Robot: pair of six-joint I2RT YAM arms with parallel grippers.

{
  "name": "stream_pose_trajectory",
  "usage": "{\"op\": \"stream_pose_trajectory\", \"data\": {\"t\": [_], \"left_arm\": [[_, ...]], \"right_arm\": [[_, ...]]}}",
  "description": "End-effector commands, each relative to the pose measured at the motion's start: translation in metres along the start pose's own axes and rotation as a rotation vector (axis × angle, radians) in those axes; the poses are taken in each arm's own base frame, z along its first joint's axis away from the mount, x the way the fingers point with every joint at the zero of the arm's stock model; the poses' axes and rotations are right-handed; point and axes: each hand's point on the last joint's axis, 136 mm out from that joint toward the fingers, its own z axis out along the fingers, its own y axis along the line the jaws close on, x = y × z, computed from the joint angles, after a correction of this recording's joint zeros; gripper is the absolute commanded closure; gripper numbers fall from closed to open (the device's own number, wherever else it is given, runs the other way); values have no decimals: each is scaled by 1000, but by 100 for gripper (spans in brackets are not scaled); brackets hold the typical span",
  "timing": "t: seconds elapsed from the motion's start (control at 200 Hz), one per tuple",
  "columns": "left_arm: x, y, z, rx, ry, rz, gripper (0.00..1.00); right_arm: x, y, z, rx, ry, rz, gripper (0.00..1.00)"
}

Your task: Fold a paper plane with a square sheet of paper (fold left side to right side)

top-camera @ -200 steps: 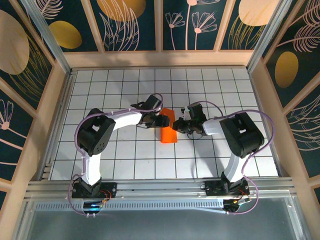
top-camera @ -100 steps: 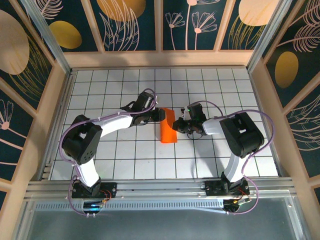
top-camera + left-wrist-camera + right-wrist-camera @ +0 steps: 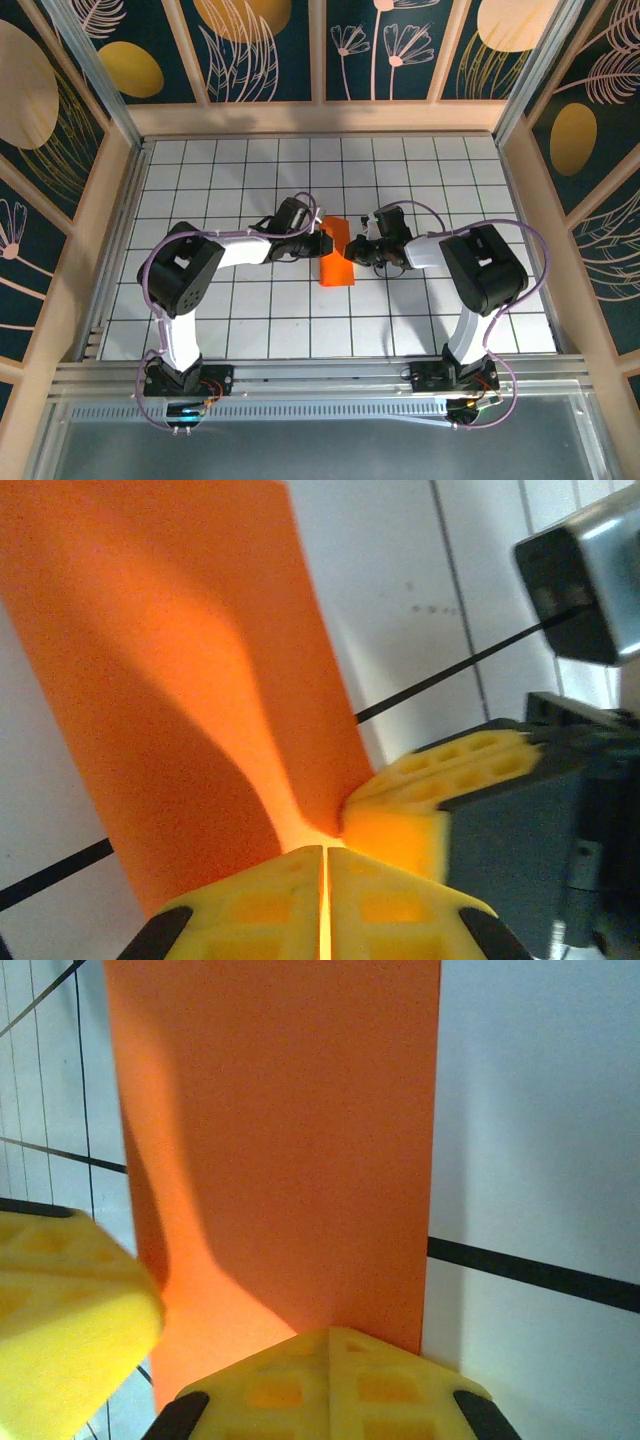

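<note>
We find the square sheet of paper point(image 3: 337, 264) folded narrow, left gripper point(image 3: 321, 241) pinching its 9 o'clock edge, right gripper point(image 3: 358, 250) closed, pressing at 3 o'clock; most plane folds remain.

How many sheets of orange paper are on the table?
1: the orange paper sheet lies on the table between the left claw and the right claw. Another could hide under the arms.

Orange paper point(image 3: 337, 258) on gridded table point(image 3: 250, 310), both arms' jaws at the middle of its left and right sides.
</note>
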Motion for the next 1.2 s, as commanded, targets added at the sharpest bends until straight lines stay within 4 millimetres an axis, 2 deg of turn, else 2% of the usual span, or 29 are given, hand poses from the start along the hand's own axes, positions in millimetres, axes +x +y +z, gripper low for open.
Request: {"op": "stream_pose_trajectory", "data": {"t": [0.0,0.1,0.125,0.41,0.555,0.646,0.761,0.961,1.091,1.191], "left_arm": [[1,10,5,-13,-17,-22,90],[-2,15,4,-22,-34,-40,91],[6,24,4,-42,-21,-56,91],[25,58,1,-113,7,-128,94],[29,77,-8,-150,6,-167,96],[28,81,-13,-157,0,-168,97],[21,75,-21,-152,-15,-134,100],[3,50,-37,-107,-76,-60,100],[3,25,-25,-52,-50,-11,100],[6,14,-11,-44,-23,9,100]], "right_arm": [[35,-64,10,240,79,50,100],[36,-66,10,249,80,50,100],[36,-66,10,251,82,51,100],[39,-69,8,270,91,49,100],[40,-71,6,280,85,49,100],[40,-71,5,278,85,48,100],[39,-68,5,267,83,47,100],[36,-63,5,250,76,40,100],[36,-63,4,250,72,41,100],[37,-62,4,250,73,41,100]]}}
